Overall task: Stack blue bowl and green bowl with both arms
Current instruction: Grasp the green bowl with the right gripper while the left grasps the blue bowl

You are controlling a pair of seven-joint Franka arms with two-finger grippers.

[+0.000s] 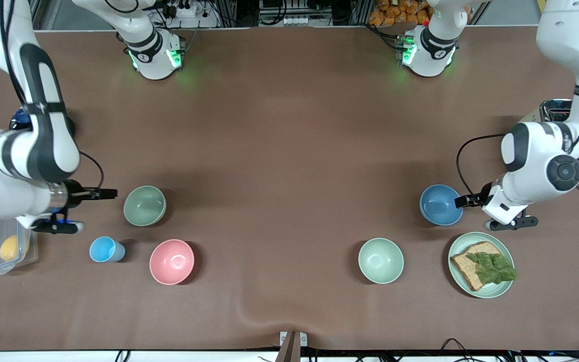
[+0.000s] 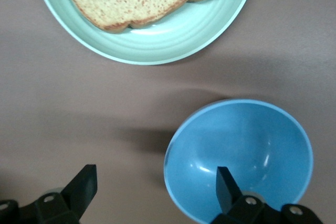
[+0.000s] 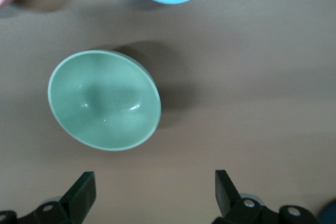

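Your left gripper hangs wide open and empty beside the blue bowl; your right gripper, equally open and empty, sits beside the green bowl.

Blue bowl under open left hand — plate near
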